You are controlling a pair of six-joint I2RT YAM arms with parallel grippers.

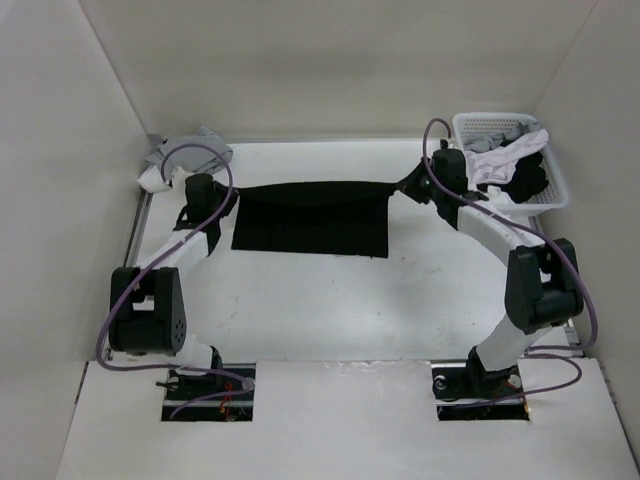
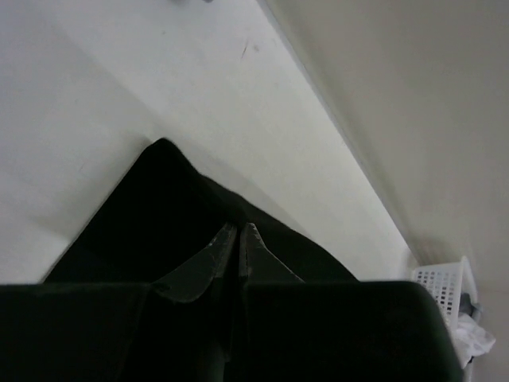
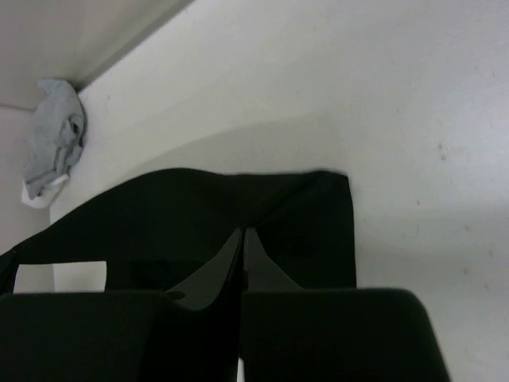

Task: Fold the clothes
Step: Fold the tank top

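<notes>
The clothes, one plain black T-shirt [image 1: 312, 222], hang stretched across the far half of the table [image 1: 320, 310]. The shirt's top edge is pulled taut between my two grippers and its lower part drapes down toward the table. My left gripper [image 1: 231, 197] is shut on the shirt's left end. In the left wrist view that gripper [image 2: 238, 229] pinches black cloth [image 2: 151, 207]. My right gripper [image 1: 407, 186] is shut on the right end. In the right wrist view it [image 3: 242, 232] pinches a fold of the shirt [image 3: 159, 215].
A white plastic basket [image 1: 470, 121] with black and white garments stands at the back right, close behind the right arm. A crumpled light grey garment [image 1: 185, 150] lies in the back left corner. White walls enclose the table on three sides.
</notes>
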